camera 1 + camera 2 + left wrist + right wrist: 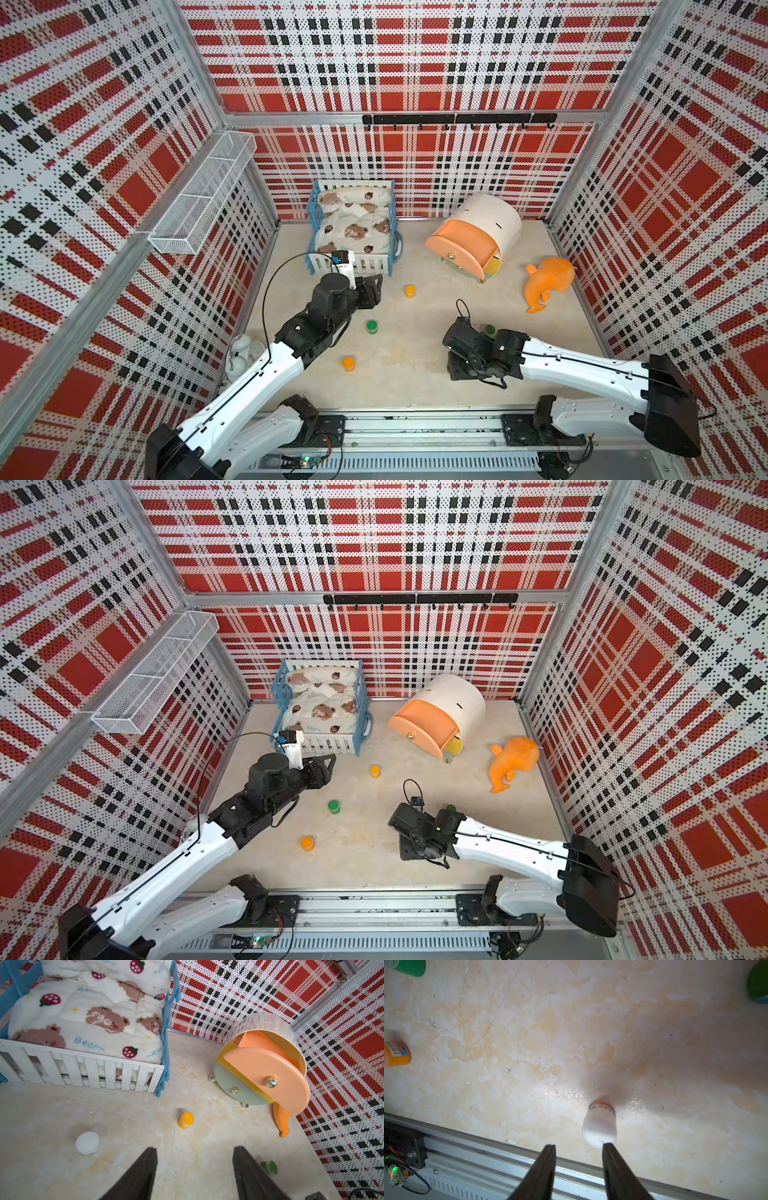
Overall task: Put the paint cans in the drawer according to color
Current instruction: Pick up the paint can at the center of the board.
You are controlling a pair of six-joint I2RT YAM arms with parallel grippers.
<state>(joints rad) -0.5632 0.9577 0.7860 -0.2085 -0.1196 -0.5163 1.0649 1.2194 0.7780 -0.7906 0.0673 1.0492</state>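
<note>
Paint cans: six on the table [415,374], two orange cans [410,291] [348,363], two green cans [372,326] [489,330], two white cans [87,1142] [599,1126]. My left gripper [195,1149] gapes empty. My right gripper [579,1145], narrowly parted, holds nothing, just beside one white can.

Plainly a robot test cell rather than a home: plaid pegboard walls [415,62], aluminium framing [291,119], arm rail [419,428], doll-sized cot [374,262] on the tabletop [415,382].

Red-white-black plaid walls [415,62], beige marbled floor [415,374], peach drawer [457,249], orange paint can [410,291], green paint can [372,326], white paint can [600,1126]
</note>
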